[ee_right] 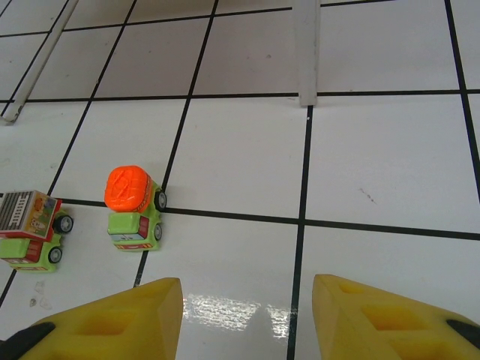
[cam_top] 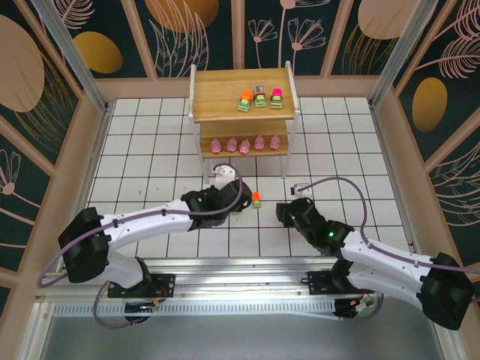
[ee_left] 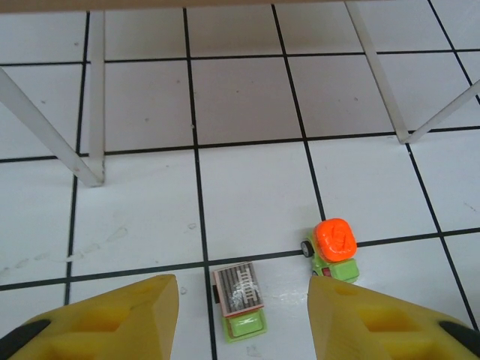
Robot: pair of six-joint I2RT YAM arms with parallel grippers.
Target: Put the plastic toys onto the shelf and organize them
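Shelf stands at the far middle of the white tiled bench. Upper tier: three shelved vehicles in a row toward its right end, tops orange, brown and magenta from left to right. Lower tier: five pink pigs side by side in one row. Two toys lie on the bench in front of the shelf: a loose orange-topped vehicle and a grey-topped vehicle, just beside one another, upright on their wheels and not touching. Left claw is open, its yellow fingers spread apart. The grey-topped vehicle sits in the gap between them, clear of both, and the loose orange-topped vehicle is just ahead of the right-hand finger. Nothing is gripped. Right claw is likewise open and holds nothing, with bare tile between its fingers. In its wrist view both loose vehicles lie ahead and to the left, the orange-topped one the nearer. The two claws flank the loose toys.
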